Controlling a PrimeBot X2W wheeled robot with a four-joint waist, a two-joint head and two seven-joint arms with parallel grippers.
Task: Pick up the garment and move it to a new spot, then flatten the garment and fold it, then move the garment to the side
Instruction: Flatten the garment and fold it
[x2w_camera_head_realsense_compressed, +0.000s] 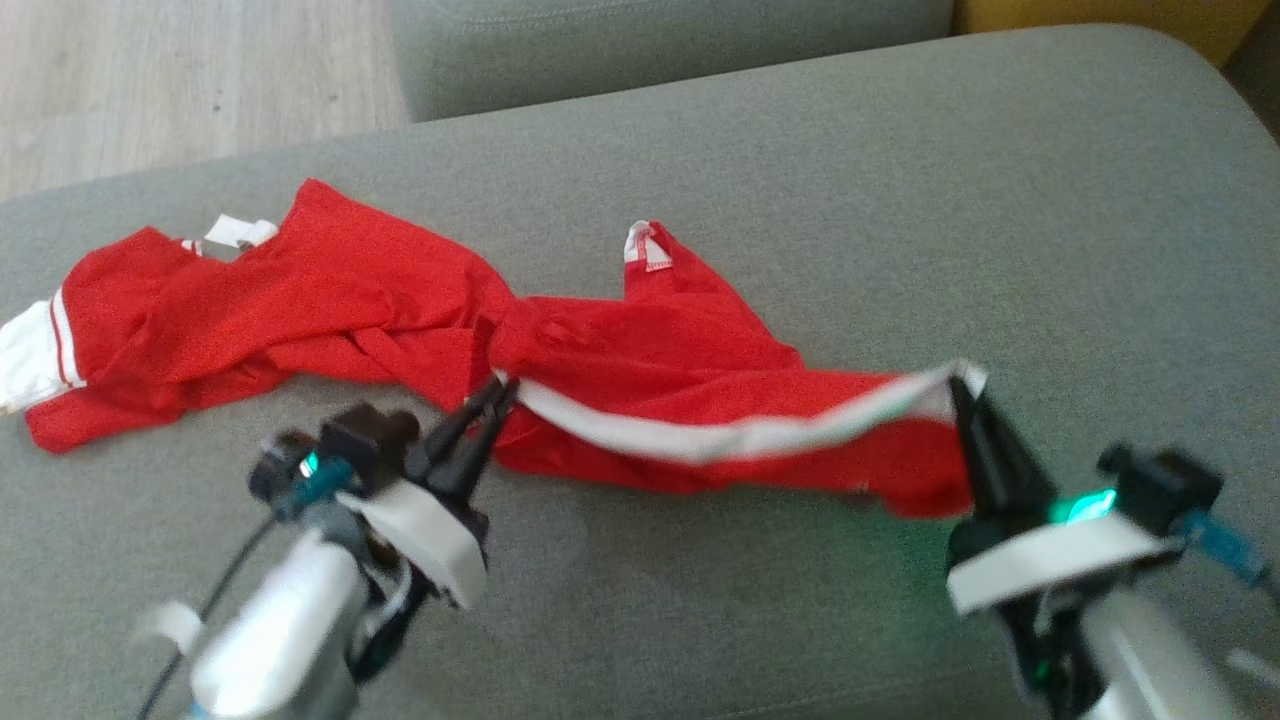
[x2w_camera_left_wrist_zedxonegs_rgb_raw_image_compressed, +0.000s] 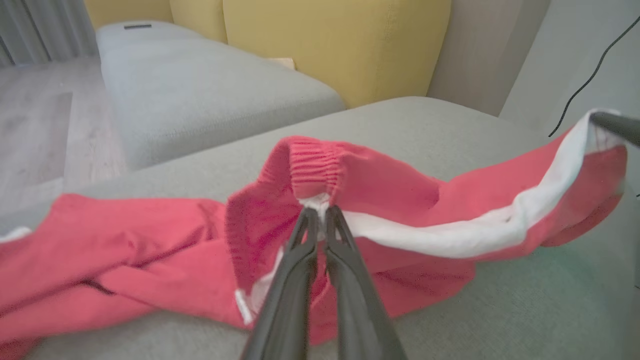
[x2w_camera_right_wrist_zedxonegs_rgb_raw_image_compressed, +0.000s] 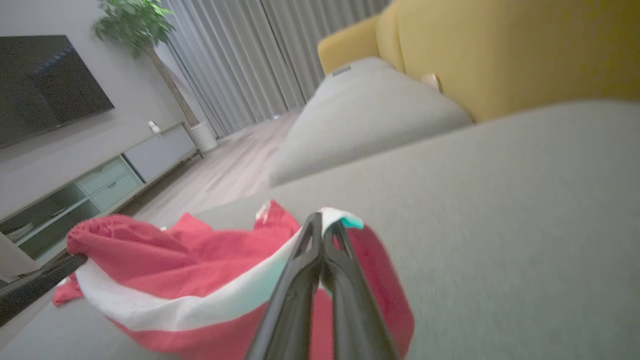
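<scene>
Left end effector (x2w_camera_head_realsense_compressed: 497, 392) and right end effector (x2w_camera_head_realsense_compressed: 964, 386) pinch garment (x2w_camera_head_realsense_compressed: 650, 345); grey cushion (x2w_camera_head_realsense_compressed: 850, 200) below (yellow sofa (x2w_camera_left_wrist_zedxonegs_rgb_raw_image_compressed: 340, 45) behind).

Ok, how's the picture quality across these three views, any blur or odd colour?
Head view: the garment and its white stripe smear with motion, and green light glows behind the right gripper. Left wrist view: soft, reds washed to pink around the left gripper. Right wrist view: stripe tinted green, background blurred.

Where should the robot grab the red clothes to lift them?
Probably by the white stripe of the garment, one end each, from the near side. It stretches between the left gripper and right gripper, both shut on it; the rest lies bunched.
</scene>
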